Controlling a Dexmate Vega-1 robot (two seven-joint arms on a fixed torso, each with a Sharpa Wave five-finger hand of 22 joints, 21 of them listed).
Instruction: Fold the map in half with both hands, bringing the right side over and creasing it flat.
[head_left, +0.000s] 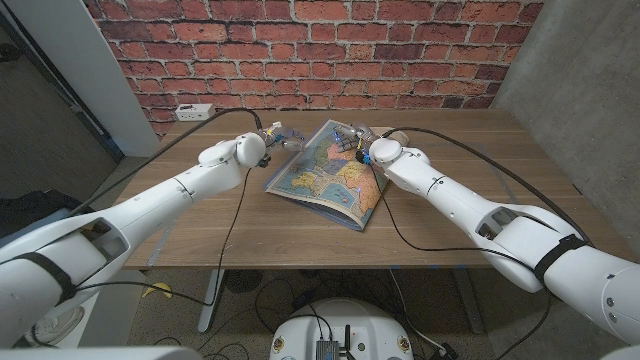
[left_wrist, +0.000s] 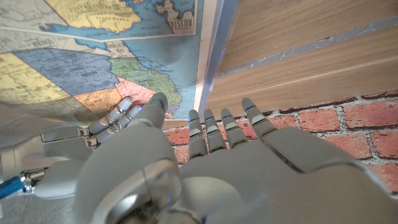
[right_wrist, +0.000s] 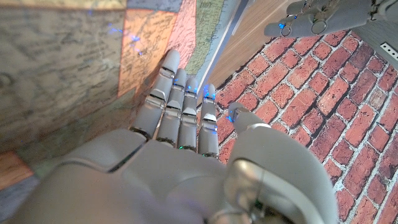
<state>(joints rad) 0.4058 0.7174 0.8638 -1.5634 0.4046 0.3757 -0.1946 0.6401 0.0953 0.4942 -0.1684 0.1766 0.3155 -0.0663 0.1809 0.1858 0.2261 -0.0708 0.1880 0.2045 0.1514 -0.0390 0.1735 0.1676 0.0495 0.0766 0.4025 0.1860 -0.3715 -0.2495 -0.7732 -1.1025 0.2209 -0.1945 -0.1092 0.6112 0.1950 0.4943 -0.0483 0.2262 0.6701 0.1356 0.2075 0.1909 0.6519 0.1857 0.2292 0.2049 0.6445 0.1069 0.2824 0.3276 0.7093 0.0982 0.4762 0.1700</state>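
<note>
A: Where is the map (head_left: 325, 178) seen?

B: It is seen on the wooden table (head_left: 450, 215), near the middle, toward the far edge. Its far part is lifted off the wood and tilted up, while the near left part lies on the table. The printed, coloured side is turned up.

A: How is the right hand (head_left: 352, 141) placed?

B: In the head view it is found at the map's raised far edge. In the right wrist view the hand (right_wrist: 186, 155) is seen with its fingers (right_wrist: 180, 99) held straight and pressed together, laid against the paper. The thumb is held apart, on the other side of the map's edge. Whether the sheet is actually pinched cannot be told.

A: And the left hand (head_left: 275, 137)?

B: It is seen just beyond the map's far left edge, near the right hand. In the left wrist view the hand (left_wrist: 205, 162) is shown with its fingers (left_wrist: 227, 121) slightly spread and extended beside the map's edge; nothing is gripped. The right hand's fingertips are also shown there, against the map.

A: What is behind the table?

B: A brick wall (head_left: 320, 50) is seen, and a white power strip (head_left: 195, 111) is lying at the table's far left corner.
</note>
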